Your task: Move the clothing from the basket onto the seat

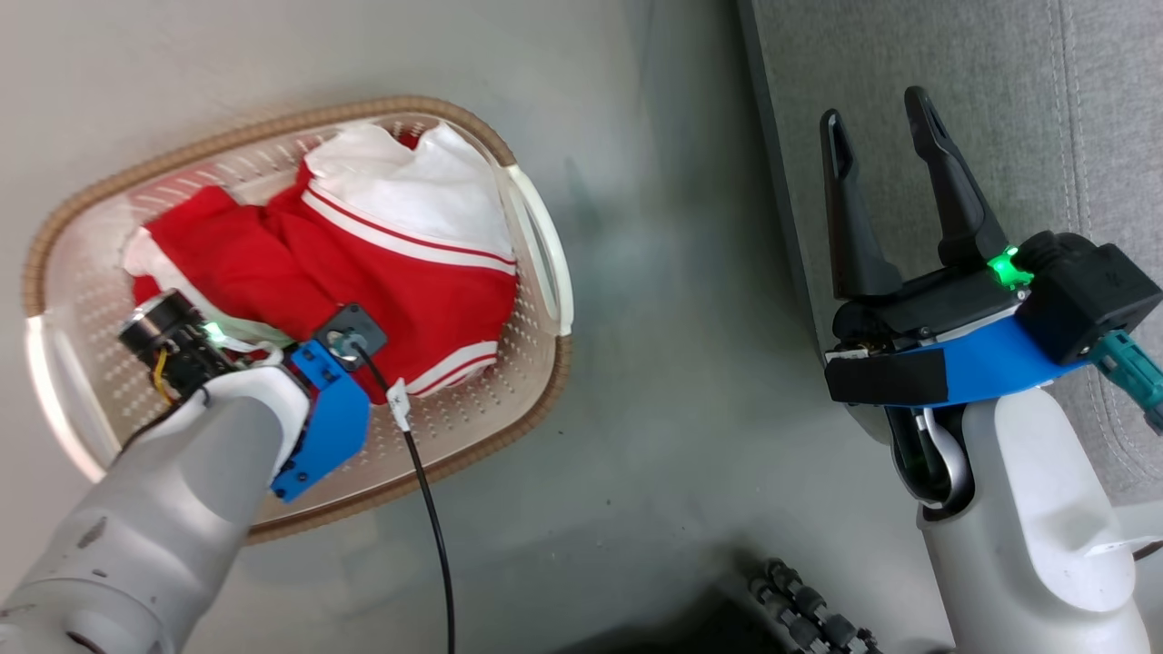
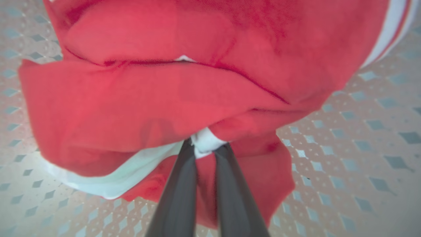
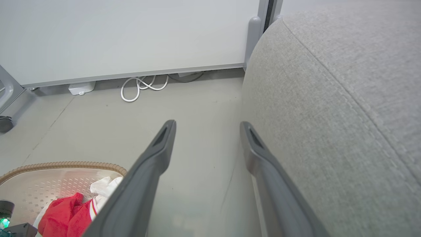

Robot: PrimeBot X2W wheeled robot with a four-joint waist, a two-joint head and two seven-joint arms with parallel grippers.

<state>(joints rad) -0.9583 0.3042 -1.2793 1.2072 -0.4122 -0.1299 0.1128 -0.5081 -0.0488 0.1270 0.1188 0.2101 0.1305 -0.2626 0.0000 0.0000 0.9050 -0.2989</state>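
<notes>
The left gripper (image 2: pixel 204 147) is down in the basket (image 1: pixel 273 123). Its two dark fingers are almost together and pinch a small white fold of the clothing (image 1: pixel 400 272). The clothing lies in a heap inside the basket. None of it is on the seat (image 1: pixel 999 91) yet. The right gripper (image 1: pixel 874 109) hangs by the seat's edge with its fingers wide apart, holding nothing.

The step now looks like lifting the cloth out. To do it well, the arm should go straight up and high, so the hanging cloth clears the rim and does not drag the light basket along. The pinch is only on a thin bit, so a slow pull is best. A quick tug might make it slip. Two pieces seem bunched together, so both may come up, or one may drop back. Then the cloth must cross the floor (image 1: pixel 672 318) to the seat.

The cloth is soft, red and floppy, with white stripes and a white part. The basket is pale plastic full of tiny holes, rounded, with a brown woven-look rim. The seat is big, grey and fuzzy, round at the edge, with a seam.
</notes>
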